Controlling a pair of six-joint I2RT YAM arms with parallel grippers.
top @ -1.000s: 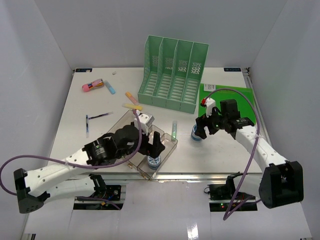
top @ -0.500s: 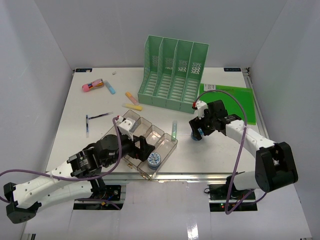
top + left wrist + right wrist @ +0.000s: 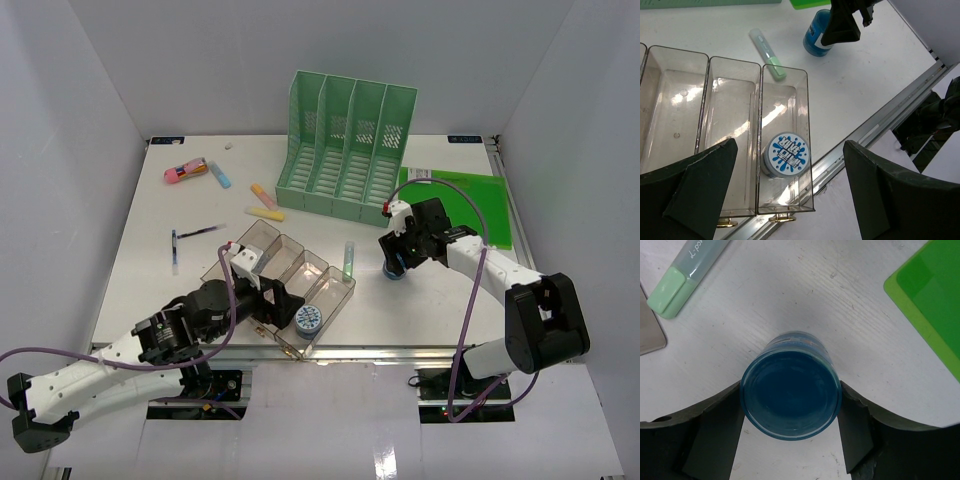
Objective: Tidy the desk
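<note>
On the white desk (image 3: 200, 290) lies a clear compartmented tray (image 3: 262, 238). A round blue-and-white tin (image 3: 307, 318) (image 3: 786, 154) rests in the tray's (image 3: 735, 60) right-hand compartment. My left gripper (image 3: 285, 300) (image 3: 790, 144) hovers above that tin, open and holding nothing. A blue jar (image 3: 395, 270) (image 3: 790, 385) stands upright right of the tray. My right gripper (image 3: 397, 260) (image 3: 790, 392) straddles it, both fingers pressed against its sides. In the left wrist view the jar (image 3: 817, 35) shows partly behind a right finger.
A mint highlighter (image 3: 349, 260) (image 3: 685, 275) lies between tray and jar. The green file rack (image 3: 345, 150) stands at the back, a green folder (image 3: 470, 205) right of it. A pink item (image 3: 185, 172), markers (image 3: 265, 212) and a pen (image 3: 198, 232) lie at the back left.
My left arm has shifted slightly left, still over the tray, leaving the tin in its compartment. My right gripper has settled around the blue jar and narrowed onto it.
</note>
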